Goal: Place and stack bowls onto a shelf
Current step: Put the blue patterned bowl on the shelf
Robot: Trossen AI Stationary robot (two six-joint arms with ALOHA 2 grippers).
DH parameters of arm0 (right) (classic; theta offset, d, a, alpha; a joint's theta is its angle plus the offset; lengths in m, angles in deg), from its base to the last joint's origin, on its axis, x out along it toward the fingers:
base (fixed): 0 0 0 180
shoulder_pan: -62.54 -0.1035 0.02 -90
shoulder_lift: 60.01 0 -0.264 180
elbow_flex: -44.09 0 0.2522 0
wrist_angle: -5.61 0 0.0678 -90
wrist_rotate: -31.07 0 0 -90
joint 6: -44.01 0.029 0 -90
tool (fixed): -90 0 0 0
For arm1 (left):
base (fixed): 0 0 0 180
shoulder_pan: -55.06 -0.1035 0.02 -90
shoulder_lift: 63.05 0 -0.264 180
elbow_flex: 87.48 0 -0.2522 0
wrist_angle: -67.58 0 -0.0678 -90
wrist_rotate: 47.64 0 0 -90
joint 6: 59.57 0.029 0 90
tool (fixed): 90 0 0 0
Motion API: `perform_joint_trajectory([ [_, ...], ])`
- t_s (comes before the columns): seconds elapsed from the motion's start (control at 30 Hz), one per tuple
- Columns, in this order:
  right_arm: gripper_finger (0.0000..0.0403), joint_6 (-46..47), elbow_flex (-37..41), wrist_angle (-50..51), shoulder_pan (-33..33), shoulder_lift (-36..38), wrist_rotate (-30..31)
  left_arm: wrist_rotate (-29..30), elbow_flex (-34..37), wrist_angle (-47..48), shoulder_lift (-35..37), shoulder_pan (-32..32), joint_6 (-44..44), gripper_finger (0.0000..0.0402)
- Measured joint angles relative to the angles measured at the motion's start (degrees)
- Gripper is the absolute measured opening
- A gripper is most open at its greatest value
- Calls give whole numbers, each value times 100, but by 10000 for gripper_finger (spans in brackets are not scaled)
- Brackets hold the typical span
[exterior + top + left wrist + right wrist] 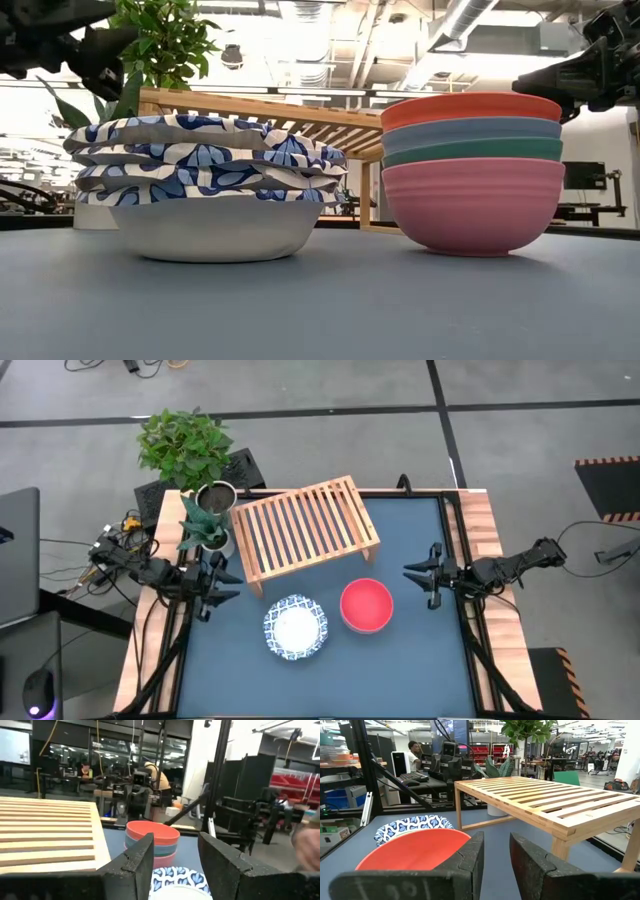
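Two stacks of bowls rest on their bases on the blue table top. One is white with blue patterned rims (296, 627) (215, 190). The other (366, 605) (472, 170) has red on top, then blue, teal and pink at the bottom. The light-wood slatted shelf (305, 530) (555, 800) stands on its legs behind them. At the table's left edge my left gripper (228, 586) (175, 850) is open and faces the bowls. My right gripper (415, 582) (497, 855) is open at the right edge, with nothing between its fingers.
Two potted plants (185, 445) (205, 525) stand at the far left corner, beside the shelf's left end. Cables (115, 550) lie off the table's left side. Bare table lies in front of the bowls toward the near edge (320, 690).
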Motion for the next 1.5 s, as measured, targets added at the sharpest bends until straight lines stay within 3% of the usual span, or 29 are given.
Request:
perform_joint_trajectory([
  [0.1, 118, 0, 0, 0, 1, 0, -1, 253, 0, -30, 2, 2, -142, 139],
  [0.33, 118, 0, 0, 0, 1, 0, 0, 1578, 0, 189, 0, 0, -167, 139],
  [0.63, 118, 0, 2, 0, 1, 0, -1, 2770, -7, -285, 0, -29, -370, 139],
  [0.73, 118, 0, 0, 1, -1, 0, -1, 2714, -11, -424, 0, -114, -427, 139],
  [0.9, 118, -111, 2, 0, 1, 0, 1, 2101, -14, -452, -74, -211, -846, 150],
  [1.03, 118, -532, 2, -25, 5, 2, 25, 1637, -61, -805, -420, -219, -887, 164],
  [1.17, 118, -475, 3, -66, 5, 2, 27, 1388, -561, -1181, -967, -219, -624, 181],
  [1.37, 118, 1033, 10, -197, -5, 2, 11, 1158, -1962, -1068, -2386, -219, -311, 188],
  [1.5, 118, 2605, 17, -387, -5, 15, 3, 1087, -3151, -181, -3611, -221, -452, 188],
])
